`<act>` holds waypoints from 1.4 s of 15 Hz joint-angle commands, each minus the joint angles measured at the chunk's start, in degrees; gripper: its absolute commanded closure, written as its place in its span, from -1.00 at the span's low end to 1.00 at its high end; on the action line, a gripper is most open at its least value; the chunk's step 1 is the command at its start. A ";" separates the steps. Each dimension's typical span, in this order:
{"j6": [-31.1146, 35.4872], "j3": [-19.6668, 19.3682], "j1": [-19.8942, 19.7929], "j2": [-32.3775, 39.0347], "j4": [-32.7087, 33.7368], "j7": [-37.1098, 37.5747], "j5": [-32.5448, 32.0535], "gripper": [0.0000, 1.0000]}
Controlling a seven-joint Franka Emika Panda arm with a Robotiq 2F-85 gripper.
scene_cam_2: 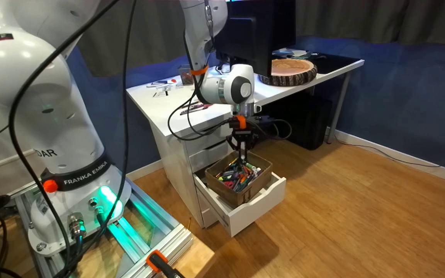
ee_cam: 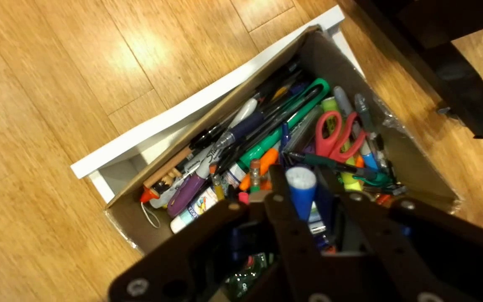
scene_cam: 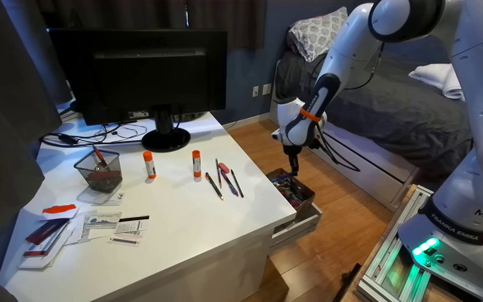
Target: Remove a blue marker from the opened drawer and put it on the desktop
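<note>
My gripper (ee_cam: pixel 301 171) is shut on a blue marker (ee_cam: pixel 302 196) with a pale end, which shows between the fingers in the wrist view. In an exterior view the gripper (scene_cam: pixel 294 171) holds the blue marker (scene_cam: pixel 282 177) roughly level, over the box in the drawer. The gripper (scene_cam_2: pixel 242 157) also shows above the box in an exterior view. The opened drawer (scene_cam_2: pixel 259 216) is white and holds a brown cardboard box (scene_cam_2: pixel 242 197) full of pens and markers. The white desktop (scene_cam: pixel 174 209) stands beside and above the drawer. The fingers hide part of the marker.
On the desktop are several pens (scene_cam: pixel 227 182), two orange-capped glue sticks (scene_cam: pixel 149 165), a mesh cup (scene_cam: pixel 101 174), cards (scene_cam: pixel 103 220) and a monitor (scene_cam: pixel 141 79). The box also holds red scissors (ee_cam: pixel 333 138). The desk edge lies between the drawer and the desktop.
</note>
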 commanded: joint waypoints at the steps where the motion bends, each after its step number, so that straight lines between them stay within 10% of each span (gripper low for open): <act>1: 3.97 2.02 -2.74 -9.69 -10.18 -1.19 -0.25 0.89; 9: 16.57 9.69 -12.36 -24.72 -24.24 -8.81 7.06 0.89; 15: 30.42 33.76 -29.82 -22.72 -28.24 -28.14 21.36 0.89; 16: 26.79 26.74 -24.30 -24.96 -27.47 -21.98 17.79 0.58; 21: 28.88 32.72 -28.76 -23.21 -28.01 -25.77 19.72 0.58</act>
